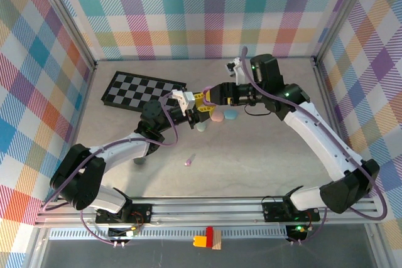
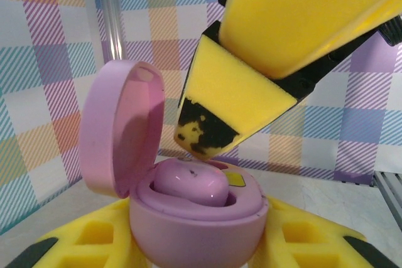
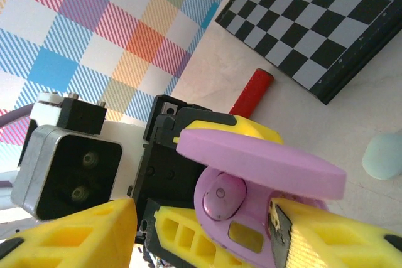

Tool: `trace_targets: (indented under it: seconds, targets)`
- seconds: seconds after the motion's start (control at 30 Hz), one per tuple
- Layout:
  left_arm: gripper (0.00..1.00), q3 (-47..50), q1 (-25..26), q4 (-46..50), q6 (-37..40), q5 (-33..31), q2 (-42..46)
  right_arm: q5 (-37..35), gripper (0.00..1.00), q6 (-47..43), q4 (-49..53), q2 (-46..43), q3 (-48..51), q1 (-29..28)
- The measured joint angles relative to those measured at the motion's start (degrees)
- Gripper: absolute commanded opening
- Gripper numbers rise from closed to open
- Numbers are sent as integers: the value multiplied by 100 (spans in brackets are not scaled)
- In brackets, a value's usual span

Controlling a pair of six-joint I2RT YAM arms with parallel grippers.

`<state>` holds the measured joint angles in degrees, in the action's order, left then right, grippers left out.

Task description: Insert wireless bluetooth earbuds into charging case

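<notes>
My left gripper is shut on the base of an open purple charging case, its yellow fingers on either side. The lid stands up at the left. One purple earbud lies seated in a socket of the case; the socket beside it is empty. My right gripper hovers just over the case, open, and one worn fingertip hangs right above the seated earbud. Another purple earbud lies on the table nearer the arm bases.
Pink, blue and pale green cases lie on the table under the grippers. A chessboard sits at the back left, with a red cylinder near it. Plaid walls enclose the table.
</notes>
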<state>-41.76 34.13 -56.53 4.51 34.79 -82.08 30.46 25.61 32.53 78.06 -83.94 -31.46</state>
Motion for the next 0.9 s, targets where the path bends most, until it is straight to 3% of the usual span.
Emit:
trace_targets:
  seconds: [0.27, 0.47, 0.7, 0.9]
  targets:
    - [36, 227, -546, -37, -68, 2, 175, 170, 64, -247, -367, -1067, 922, -26]
    - [37, 308, -1268, 155, -155, -44, 645, -229, 62, -85, -557, -1523, 1928, -579]
    - [37, 306, -1766, 402, -142, -70, 1156, -492, 60, 1226, -1095, -970, 3075, -684]
    - [38, 306, -1821, 522, -144, 28, 1241, -533, 55, 2129, -1644, -68, 3517, -890]
